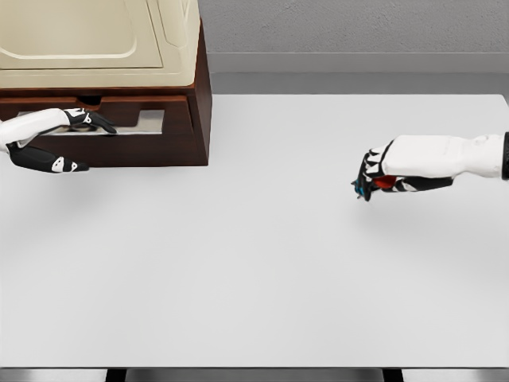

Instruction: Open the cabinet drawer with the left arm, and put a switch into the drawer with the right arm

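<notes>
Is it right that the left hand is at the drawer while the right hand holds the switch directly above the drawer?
Not quite. The head view shows the right hand holding the switch over the table, far right of the drawer. The left hand is at the drawer.

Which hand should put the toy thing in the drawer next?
The right hand. Its fingers already hold the switch, red and blue, above the table. The left hand is busy at the drawer, which still looks shut, so it probably ought to stay there.

No readable text, no labels, no brands, no numbers, no signs on anything
</notes>
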`<act>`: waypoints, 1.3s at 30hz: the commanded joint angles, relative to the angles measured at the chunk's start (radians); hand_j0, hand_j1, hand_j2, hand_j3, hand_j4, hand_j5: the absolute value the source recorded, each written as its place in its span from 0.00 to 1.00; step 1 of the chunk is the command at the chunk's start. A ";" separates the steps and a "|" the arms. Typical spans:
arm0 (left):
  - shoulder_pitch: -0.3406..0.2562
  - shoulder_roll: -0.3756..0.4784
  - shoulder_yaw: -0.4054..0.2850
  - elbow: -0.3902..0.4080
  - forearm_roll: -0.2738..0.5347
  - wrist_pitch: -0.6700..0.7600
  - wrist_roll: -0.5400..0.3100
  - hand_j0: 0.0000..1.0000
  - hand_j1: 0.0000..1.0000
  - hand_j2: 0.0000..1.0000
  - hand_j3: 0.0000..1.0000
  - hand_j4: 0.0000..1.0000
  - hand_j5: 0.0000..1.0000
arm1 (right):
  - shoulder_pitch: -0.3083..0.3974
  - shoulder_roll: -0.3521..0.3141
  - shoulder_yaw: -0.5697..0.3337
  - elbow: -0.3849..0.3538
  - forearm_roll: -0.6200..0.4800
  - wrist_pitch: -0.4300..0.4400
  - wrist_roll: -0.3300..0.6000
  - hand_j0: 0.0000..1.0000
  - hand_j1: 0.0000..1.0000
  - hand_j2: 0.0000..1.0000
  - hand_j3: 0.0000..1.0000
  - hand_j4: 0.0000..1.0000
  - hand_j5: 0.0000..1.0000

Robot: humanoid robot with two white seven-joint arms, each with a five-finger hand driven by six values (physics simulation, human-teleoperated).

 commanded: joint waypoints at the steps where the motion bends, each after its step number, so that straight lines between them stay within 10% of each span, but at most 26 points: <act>1: 0.000 0.001 -0.004 -0.014 0.010 -0.009 -0.006 0.76 0.76 0.76 0.76 0.76 0.76 | 0.000 0.026 -0.013 -0.001 -0.007 0.002 -0.001 0.47 0.47 0.47 0.47 0.47 0.47; 39: 0.046 0.070 -0.001 -0.117 0.026 -0.012 -0.002 0.76 0.76 0.76 0.76 0.76 0.76 | -0.184 0.295 -0.045 0.015 -0.099 0.002 0.011 0.47 0.47 0.47 0.47 0.47 0.47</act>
